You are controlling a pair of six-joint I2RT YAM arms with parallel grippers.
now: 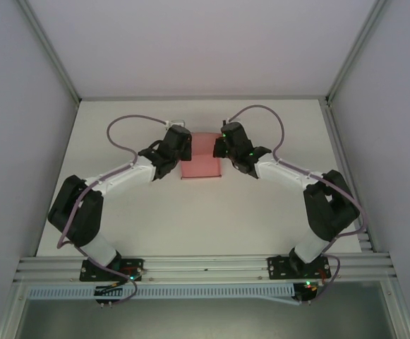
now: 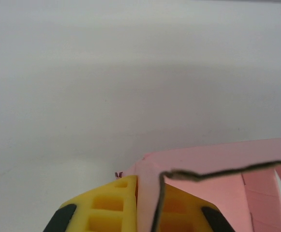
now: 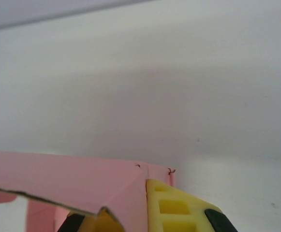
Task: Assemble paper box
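Left claw [image 2: 147,205] clamped on paper box [image 1: 202,161] left edge; right claw [image 3: 133,208] clamped on right edge.

White table [image 1: 190,226], pale grey walls [image 1: 21,106]

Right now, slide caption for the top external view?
Left gripper and right gripper clamp opposite edges of the pink paper box on the white table.

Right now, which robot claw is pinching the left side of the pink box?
The left gripper, on the left in the overhead view. It pinches the left edge of the paper box; the right gripper pinches the opposite, right edge.
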